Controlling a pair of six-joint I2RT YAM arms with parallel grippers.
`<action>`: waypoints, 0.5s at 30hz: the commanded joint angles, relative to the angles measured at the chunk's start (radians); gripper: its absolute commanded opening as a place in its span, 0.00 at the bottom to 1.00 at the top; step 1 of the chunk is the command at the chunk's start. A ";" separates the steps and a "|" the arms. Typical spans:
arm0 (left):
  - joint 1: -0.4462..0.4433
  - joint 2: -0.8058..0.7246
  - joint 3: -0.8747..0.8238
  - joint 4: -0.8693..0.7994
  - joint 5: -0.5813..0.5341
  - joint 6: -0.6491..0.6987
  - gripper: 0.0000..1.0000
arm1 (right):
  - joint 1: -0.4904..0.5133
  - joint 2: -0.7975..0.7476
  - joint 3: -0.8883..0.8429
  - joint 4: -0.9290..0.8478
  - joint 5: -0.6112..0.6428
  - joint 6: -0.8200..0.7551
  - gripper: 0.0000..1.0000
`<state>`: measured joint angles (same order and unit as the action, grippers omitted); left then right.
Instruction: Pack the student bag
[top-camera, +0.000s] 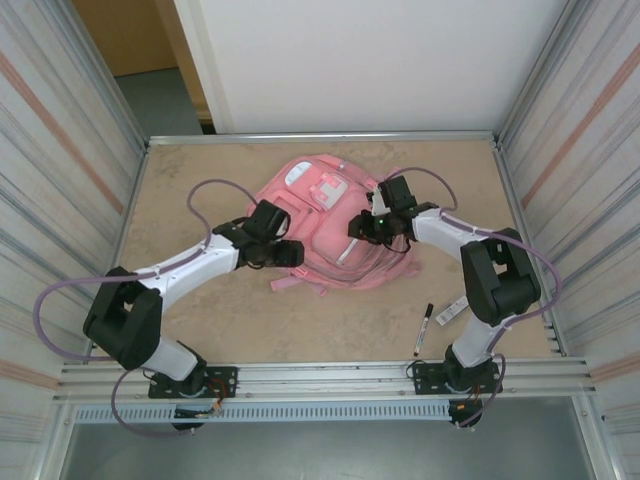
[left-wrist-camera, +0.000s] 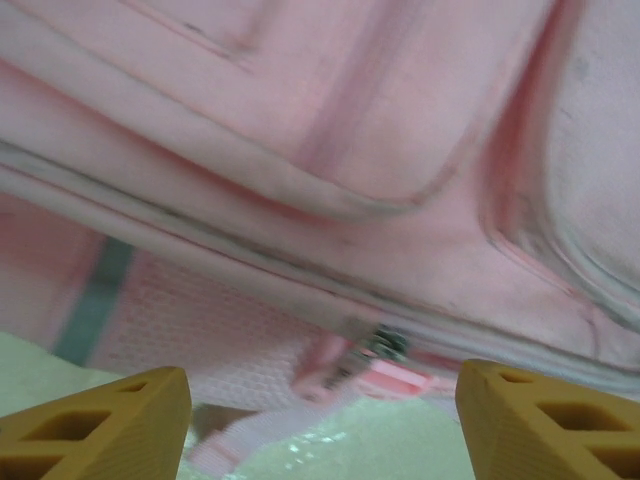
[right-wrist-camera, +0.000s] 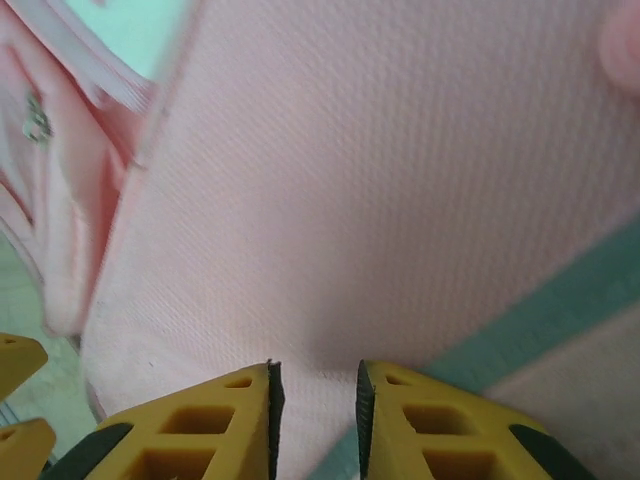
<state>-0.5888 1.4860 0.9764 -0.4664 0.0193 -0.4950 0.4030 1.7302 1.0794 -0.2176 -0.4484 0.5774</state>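
The student bag (top-camera: 330, 225) is a large pink backpack lying flat in the middle of the table, its white patch toward the far side. My left gripper (top-camera: 290, 253) is at the bag's near left edge. In the left wrist view that gripper (left-wrist-camera: 325, 425) stands wide open, with a metal zip pull (left-wrist-camera: 385, 345) and its pink tab just beyond the fingertips (left-wrist-camera: 110, 420). My right gripper (top-camera: 362, 228) is over the bag's right side. In the right wrist view its jaws (right-wrist-camera: 315, 385) stand a narrow gap apart, close against pink fabric (right-wrist-camera: 380, 180), with nothing pinched between them.
A black-and-white marker (top-camera: 424, 328) and a small white labelled item (top-camera: 452, 311) lie on the table near the right arm's base. Metal rails edge the table on all sides. A pink strap (top-camera: 290, 282) trails from the bag's near edge.
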 joint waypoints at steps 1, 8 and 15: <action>0.051 -0.012 0.007 0.019 -0.016 -0.008 0.71 | 0.011 0.028 0.034 -0.049 0.015 -0.021 0.28; 0.052 0.074 0.044 0.078 -0.007 -0.023 0.61 | 0.002 0.003 -0.001 -0.083 0.019 -0.043 0.29; 0.049 0.217 0.097 0.052 -0.036 -0.117 0.30 | 0.001 0.006 -0.001 -0.098 0.020 -0.053 0.30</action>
<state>-0.5335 1.6722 1.0492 -0.4053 0.0235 -0.5541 0.4057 1.7451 1.0962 -0.2699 -0.4419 0.5518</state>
